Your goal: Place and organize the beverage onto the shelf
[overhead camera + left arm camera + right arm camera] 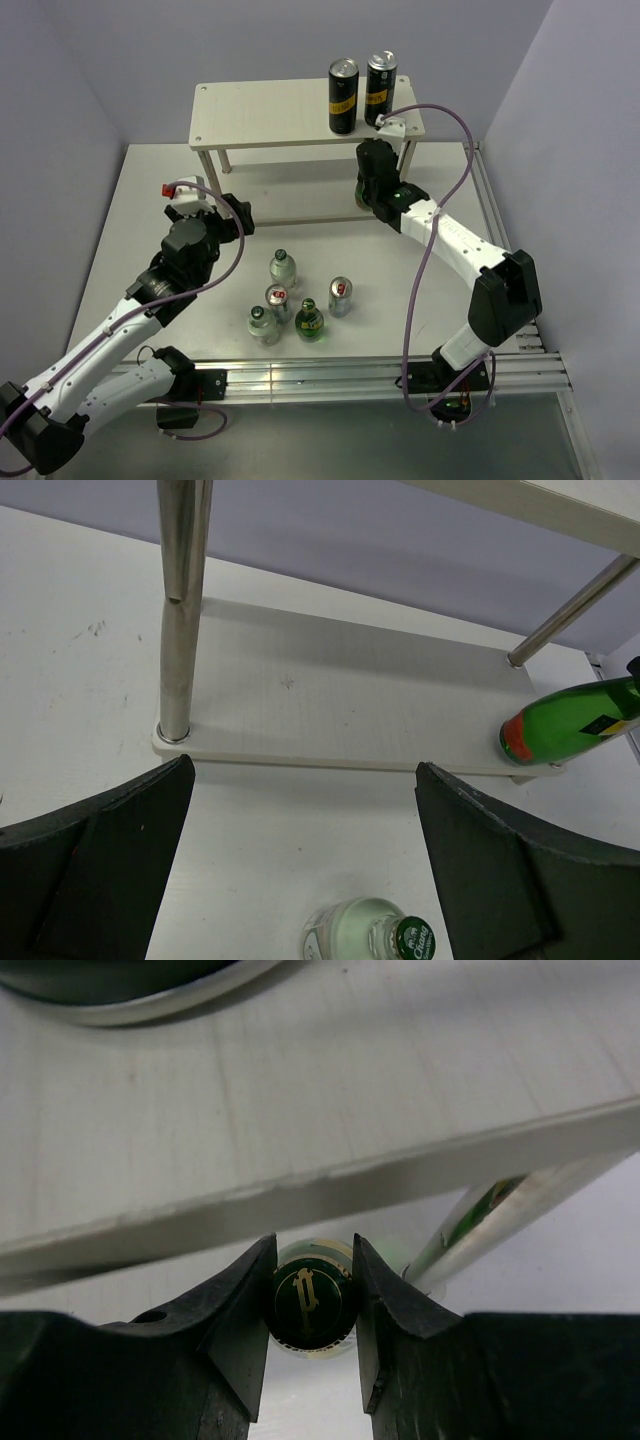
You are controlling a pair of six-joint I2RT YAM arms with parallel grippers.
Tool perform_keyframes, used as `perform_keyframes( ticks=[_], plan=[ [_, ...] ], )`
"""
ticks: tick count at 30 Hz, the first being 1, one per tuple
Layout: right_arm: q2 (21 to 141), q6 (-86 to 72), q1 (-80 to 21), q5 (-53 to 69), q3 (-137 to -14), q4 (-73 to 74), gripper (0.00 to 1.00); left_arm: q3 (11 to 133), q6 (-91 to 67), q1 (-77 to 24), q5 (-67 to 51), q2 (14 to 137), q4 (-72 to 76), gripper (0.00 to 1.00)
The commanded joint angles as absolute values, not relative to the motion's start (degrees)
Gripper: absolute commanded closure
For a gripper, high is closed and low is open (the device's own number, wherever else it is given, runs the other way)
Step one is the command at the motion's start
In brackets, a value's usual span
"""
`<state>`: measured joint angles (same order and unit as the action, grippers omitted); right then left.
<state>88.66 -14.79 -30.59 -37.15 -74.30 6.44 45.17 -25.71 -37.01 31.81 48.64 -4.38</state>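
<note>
The shelf (270,110) stands along the far edge of the desk (140,240) with only two black cans (343,97) on its top board, so none of the six drinks is judged fully placed. The right gripper (311,1260) has its jaws clamped on the cap of one green bottle (572,730) at the right end of the lower board, seating unconfirmed; the left gripper (305,780) has its jaws spread wide and empty. Five drinks stand toward the desk's near edge: the second green bottle (310,320), two clear glass bottles (283,268) and two slim cans (341,296).
</note>
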Motion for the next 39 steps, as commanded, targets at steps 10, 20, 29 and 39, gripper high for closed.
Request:
perform_keyframes(
  ticks=[10,20,29,39],
  plan=[
    [90.26,-16.35,-28.92,-42.8,-73.56,-13.36,1.0,44.3,-25.14,-37.27,32.34,49.75,-0.97,0.01],
    [93.86,-17.84,-29.0,-43.86,-71.02,-15.29,1.0,43.07,-25.14,-37.27,32.87,49.57,-0.62,0.01],
    [98.17,-17.93,-29.18,-43.51,-74.96,-11.7,0.75,41.92,-25.22,-37.27,33.4,49.13,1.41,0.01],
    [99.67,-16.88,-30.06,-43.77,-76.2,-11.25,0.32,41.31,-25.05,-37.27,33.84,48.78,1.84,0.01]
  ],
)
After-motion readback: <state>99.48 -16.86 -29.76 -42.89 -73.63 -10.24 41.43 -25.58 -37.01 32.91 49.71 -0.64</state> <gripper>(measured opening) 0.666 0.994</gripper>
